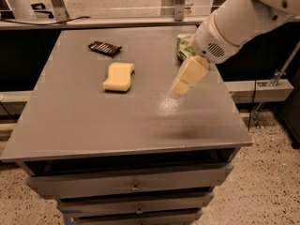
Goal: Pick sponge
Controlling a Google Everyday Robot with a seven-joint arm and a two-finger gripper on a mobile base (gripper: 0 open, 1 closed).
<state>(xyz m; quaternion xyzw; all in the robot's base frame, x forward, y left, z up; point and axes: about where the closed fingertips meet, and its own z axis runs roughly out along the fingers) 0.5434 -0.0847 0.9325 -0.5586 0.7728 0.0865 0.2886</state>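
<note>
The sponge [118, 76] is a pale yellow foam block lying flat on the grey table [93, 121], left of the middle. The gripper [180, 89], with pale yellow blocky fingers on a white arm, hangs above the table's right half, pointing down and left. It is to the right of the sponge, well apart from it, and holds nothing that I can see.
A dark flat packet [104, 47] lies at the back left of the table. A green-and-white plastic bag [183, 47] sits at the back right, partly hidden behind the arm. Drawers run below the table's front edge. A railing stands behind.
</note>
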